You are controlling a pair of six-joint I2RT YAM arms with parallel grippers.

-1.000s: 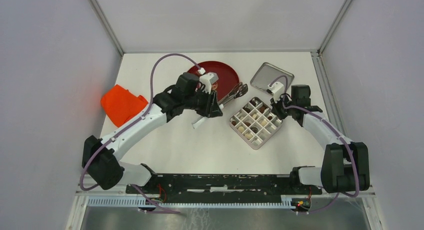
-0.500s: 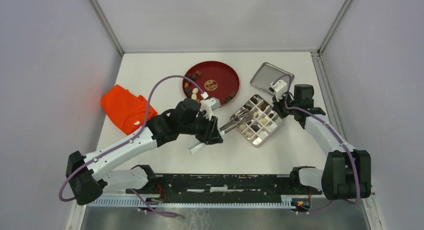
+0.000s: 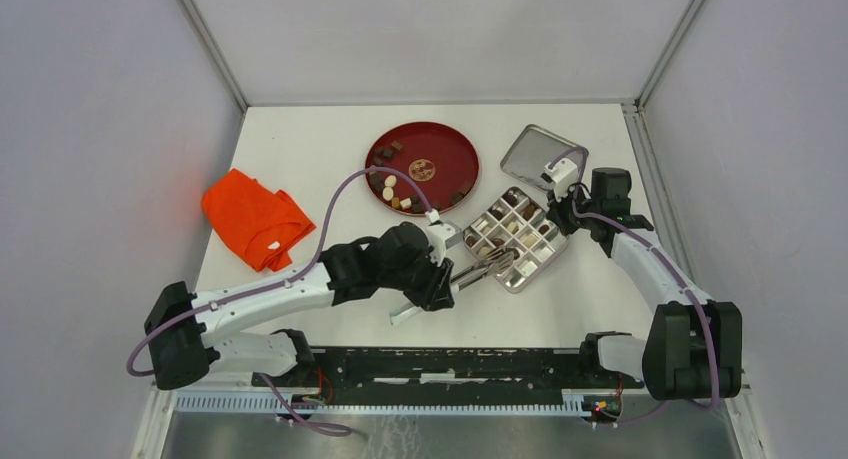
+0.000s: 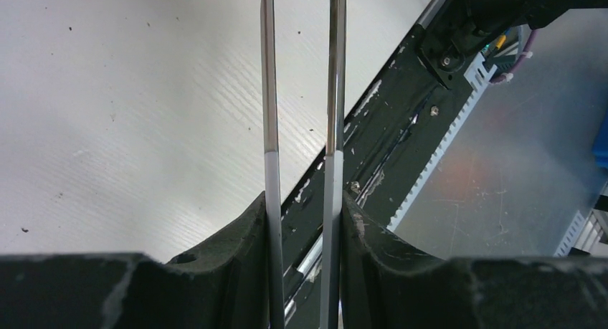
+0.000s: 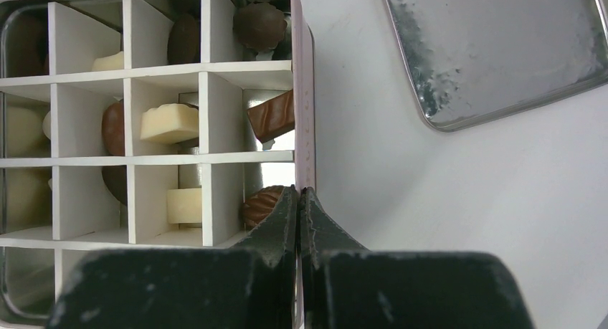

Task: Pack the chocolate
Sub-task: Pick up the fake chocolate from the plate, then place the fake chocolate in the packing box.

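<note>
At the centre of the top view, the left claw [image 3: 447, 281] is closed partway on metal tweezers [image 3: 480, 271], whose tips reach the lower-left edge of the divided box [image 3: 541, 265]. The right claw [image 5: 298, 200] is pinched fully shut on the box's rim. Chocolate [image 5: 168, 122] sits in several cells of the box, and more lies on the red plate [image 3: 455, 144] at upper centre.
</note>
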